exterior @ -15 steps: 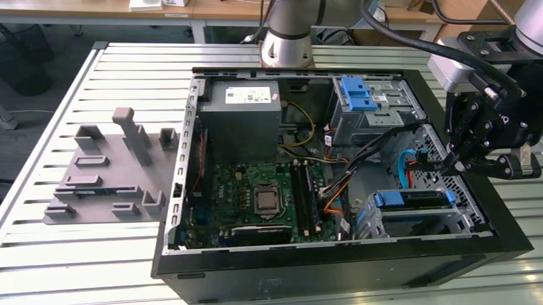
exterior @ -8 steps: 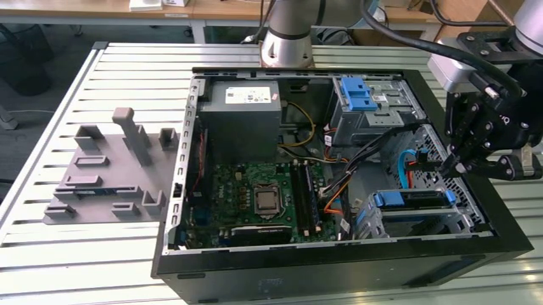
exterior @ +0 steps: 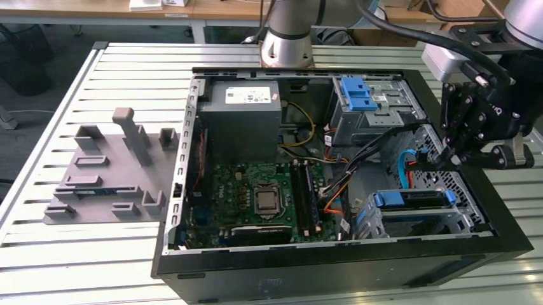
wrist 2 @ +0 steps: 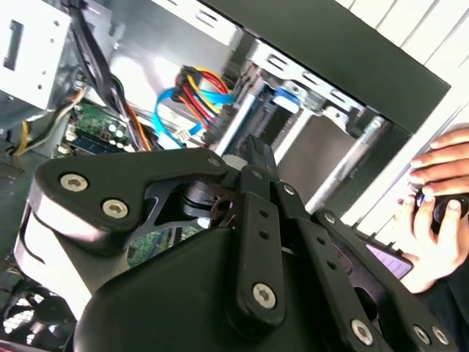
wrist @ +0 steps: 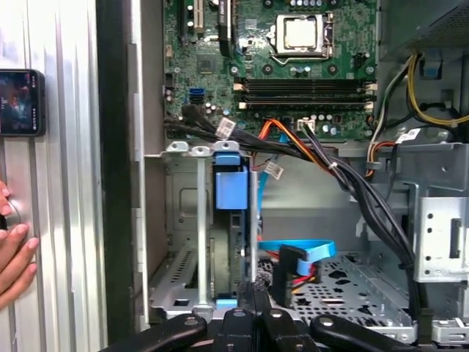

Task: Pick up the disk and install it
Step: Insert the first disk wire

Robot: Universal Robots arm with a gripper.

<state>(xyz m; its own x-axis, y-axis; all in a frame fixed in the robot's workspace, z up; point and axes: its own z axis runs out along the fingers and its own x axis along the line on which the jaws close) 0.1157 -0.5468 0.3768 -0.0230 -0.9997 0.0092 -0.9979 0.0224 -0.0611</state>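
Observation:
The disk (exterior: 413, 199), in its blue caddy, sits inside the metal drive bay at the front corner of the open computer case (exterior: 339, 270), on the exterior view's right. In the first wrist view the disk (wrist: 229, 191) stands edge-on between the bay's rails, with the blue caddy tab facing the motherboard. My gripper (exterior: 443, 160) hangs just above and beside that bay, shut, with nothing visible between its fingers. In the first wrist view the gripper (wrist: 253, 293) sits at the disk's near end; contact cannot be told. In the second wrist view the gripper (wrist 2: 253, 150) points at the blue caddy (wrist 2: 286, 99).
Black, orange and blue cables (wrist: 352, 191) cross beside the bay. A blue latch bracket (exterior: 357, 95) and the grey power supply (exterior: 241, 117) sit at the case's back. A grey fixture (exterior: 106, 175) lies on the slatted table. A person's hand (wrist: 15, 253) and a dark device (wrist: 20, 103) are outside the case.

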